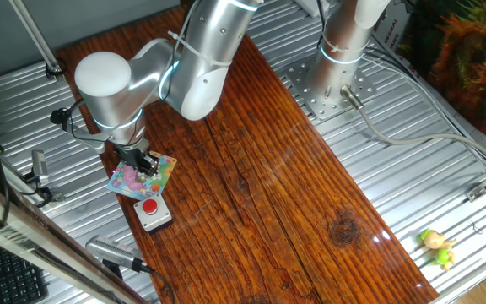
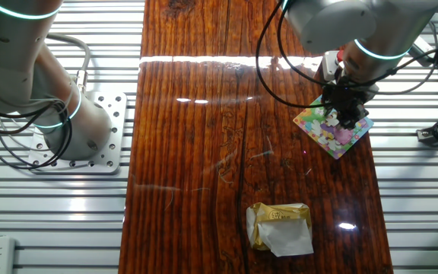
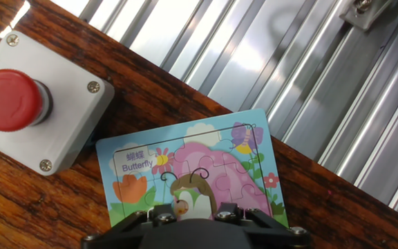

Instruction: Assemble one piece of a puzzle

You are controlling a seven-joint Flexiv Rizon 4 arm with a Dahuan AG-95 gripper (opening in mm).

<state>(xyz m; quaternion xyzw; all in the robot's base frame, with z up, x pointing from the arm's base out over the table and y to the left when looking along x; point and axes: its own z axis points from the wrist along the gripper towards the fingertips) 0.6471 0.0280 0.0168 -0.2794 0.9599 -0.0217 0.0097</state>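
The puzzle [image 3: 206, 162] is a small square board with a pastel butterfly picture. It lies flat on the wooden table, next to the metal edge. It also shows in one fixed view [image 1: 133, 179] and in the other fixed view [image 2: 327, 131]. My gripper [image 3: 192, 211] is straight above the board and very low over it, as one fixed view [image 1: 147, 164] and the other fixed view [image 2: 347, 114] show. In the hand view its two black finger blocks stand apart and the picture shows between them. I see no loose piece. The fingertips are hidden.
A grey box with a red button [image 3: 36, 104] stands right beside the puzzle, also in one fixed view [image 1: 152, 211]. A gold-and-white block [image 2: 280, 227] lies on the wood. A small yellow-green toy [image 1: 437, 247] lies on the ribbed metal. The arm's base plate [image 2: 82, 133] is off to the side.
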